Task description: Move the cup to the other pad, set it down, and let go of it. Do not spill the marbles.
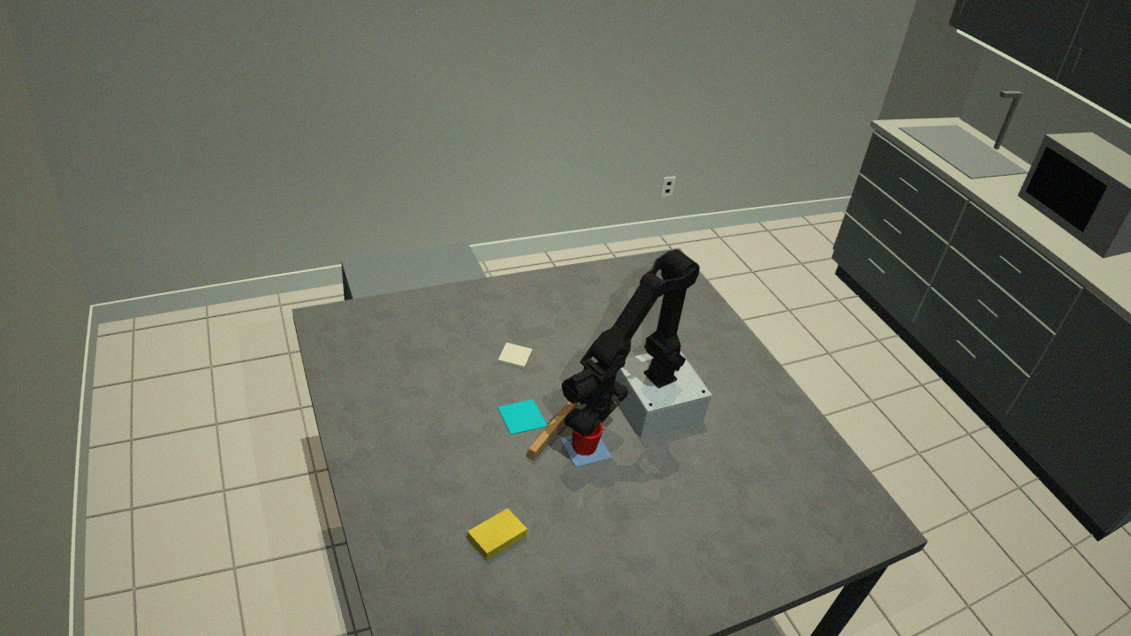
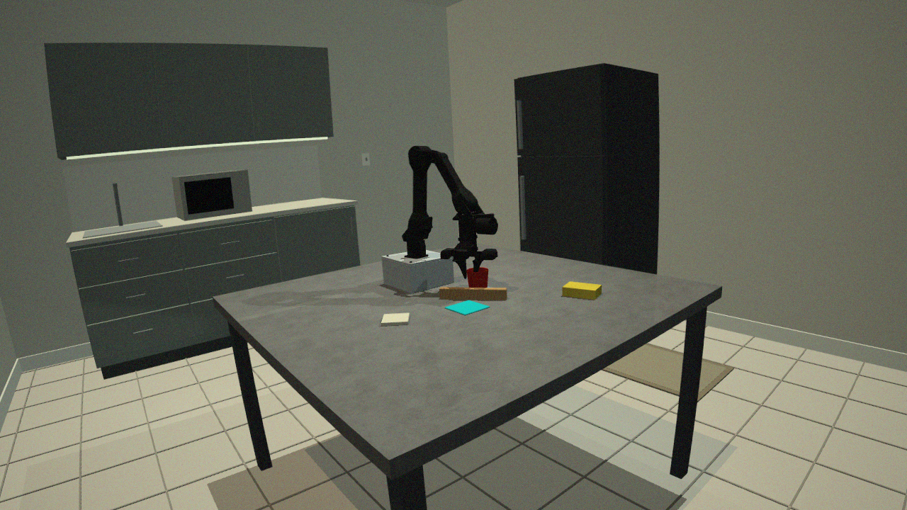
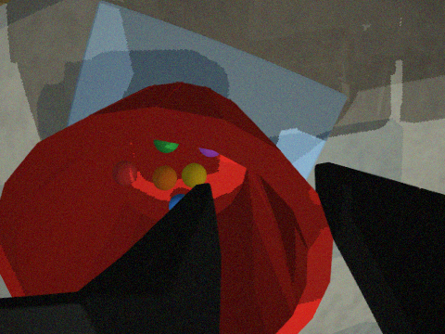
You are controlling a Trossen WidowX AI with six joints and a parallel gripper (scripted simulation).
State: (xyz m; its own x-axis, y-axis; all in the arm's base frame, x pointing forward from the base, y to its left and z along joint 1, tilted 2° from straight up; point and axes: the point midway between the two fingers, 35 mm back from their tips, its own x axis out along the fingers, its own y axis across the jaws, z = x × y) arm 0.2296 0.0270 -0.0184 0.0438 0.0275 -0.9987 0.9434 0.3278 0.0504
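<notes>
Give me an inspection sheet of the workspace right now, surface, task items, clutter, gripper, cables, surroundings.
Surface: grey table, mottled, shadowed near the arm.
Job's things: red cup upright on the blue pad; marbles inside; teal pad unoccupied.
Clutter: wooden bar between the pads; yellow block; cream tile.
Gripper: gripper partly open, one finger inside the cup, the other outside, straddling the wall; not gripping.
Cables: nothing seen.
Surroundings: counter with microwave and sink; fridge; tiled floor.
</notes>
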